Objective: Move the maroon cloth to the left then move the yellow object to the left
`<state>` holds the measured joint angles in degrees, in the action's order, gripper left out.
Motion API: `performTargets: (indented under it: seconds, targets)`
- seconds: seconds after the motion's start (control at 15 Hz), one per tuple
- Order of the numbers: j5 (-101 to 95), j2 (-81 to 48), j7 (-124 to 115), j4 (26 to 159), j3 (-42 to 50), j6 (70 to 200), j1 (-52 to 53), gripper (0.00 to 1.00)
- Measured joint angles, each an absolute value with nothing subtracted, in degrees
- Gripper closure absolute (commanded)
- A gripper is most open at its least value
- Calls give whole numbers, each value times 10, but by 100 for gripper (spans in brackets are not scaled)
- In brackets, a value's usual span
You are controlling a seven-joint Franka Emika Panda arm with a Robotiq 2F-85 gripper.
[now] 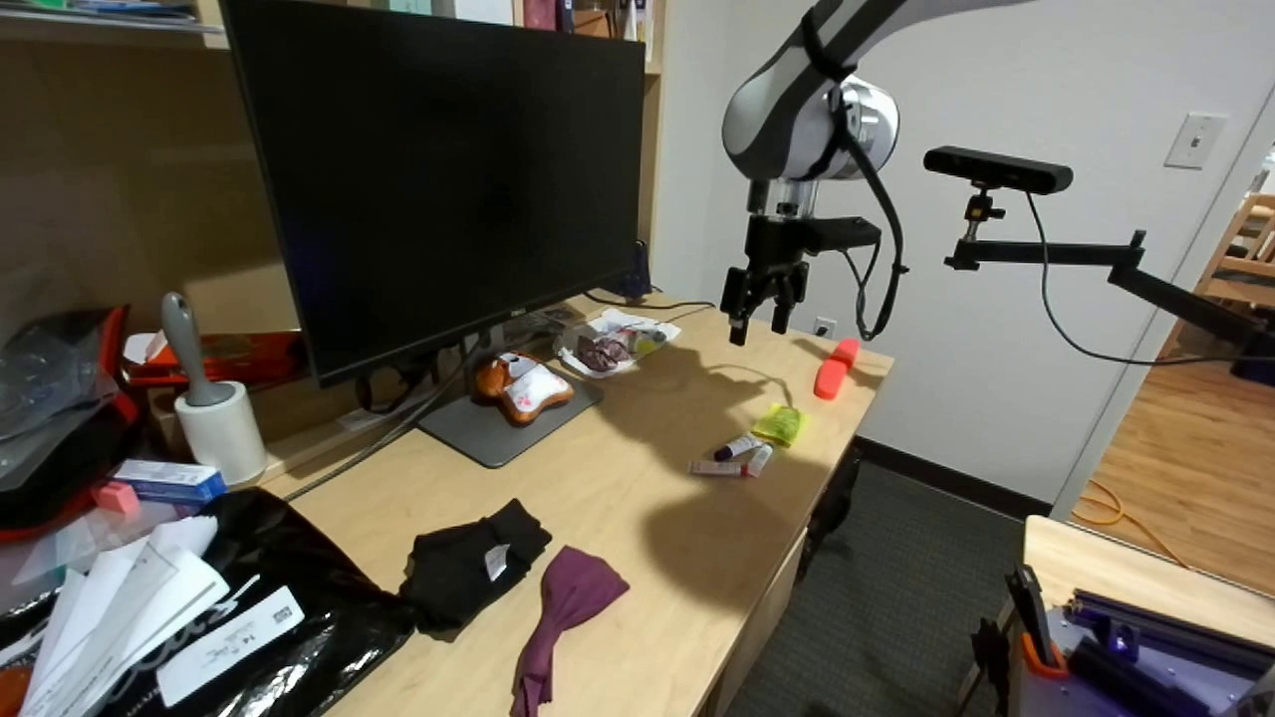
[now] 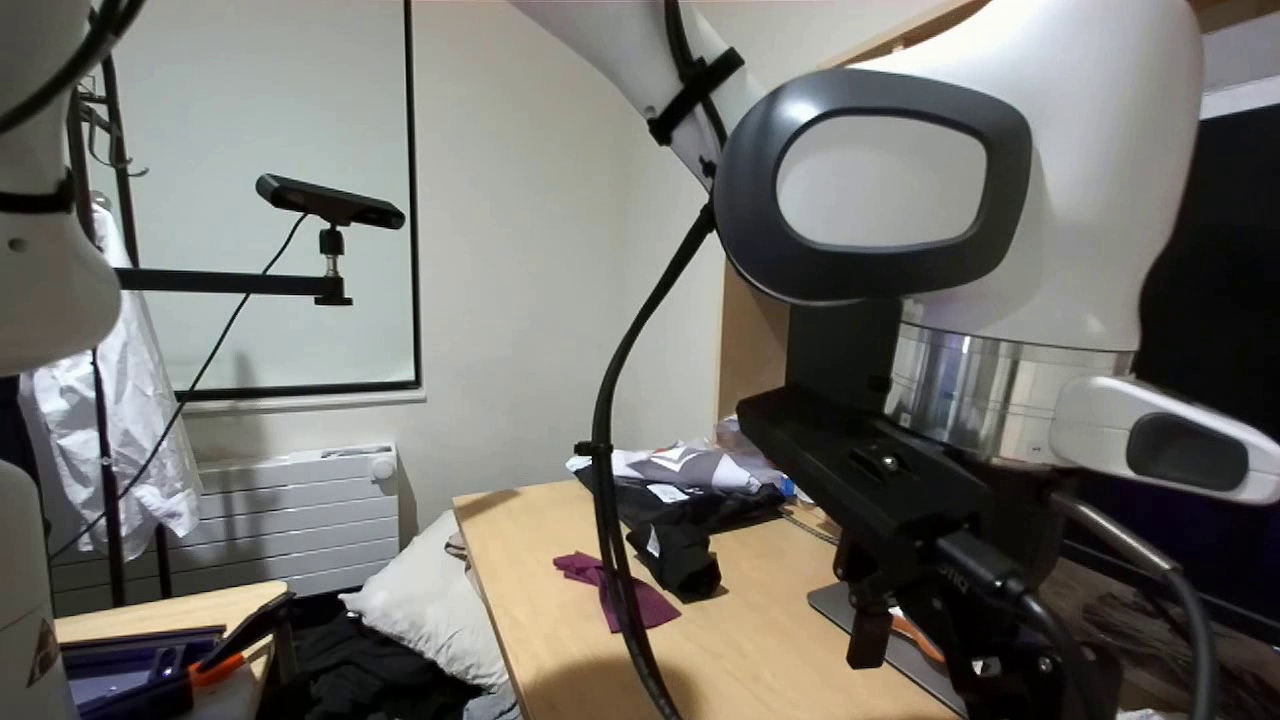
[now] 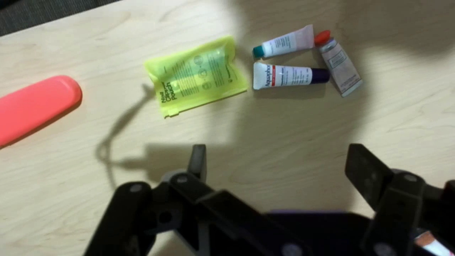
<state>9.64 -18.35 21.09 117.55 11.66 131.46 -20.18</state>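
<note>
As an exterior view looks along the table (image 1: 608,498), loose papers (image 1: 139,607) overlap a black bag (image 1: 329,627) at the left, its contents hidden. Next comes the black cloth (image 1: 463,573), then, just beside it, the maroon cloth (image 1: 583,588); both show in both exterior views. Well behind them, a white wrapper (image 1: 626,320) carries small things (image 1: 605,353) too blurred to name. Three tubes (image 1: 738,447) lie clustered further right; above the table hangs the gripper (image 1: 759,329), pointing down, jaws wide apart, under an arm (image 1: 797,119) that bends in from the upper right. Just beside the tubes is the yellow pouch (image 1: 780,425), and past it the red object (image 1: 835,371). Only the wrist view makes the pouch's print readable; what it holds cannot be told.
</note>
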Motion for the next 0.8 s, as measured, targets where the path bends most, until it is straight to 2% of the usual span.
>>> performTargets:
  seconds: [0.33,0.8]
  targets:
    - [97,-187,199,1171,114,1307,-201,0]
    - [244,-172,199,1226,110,1429,-219,0]
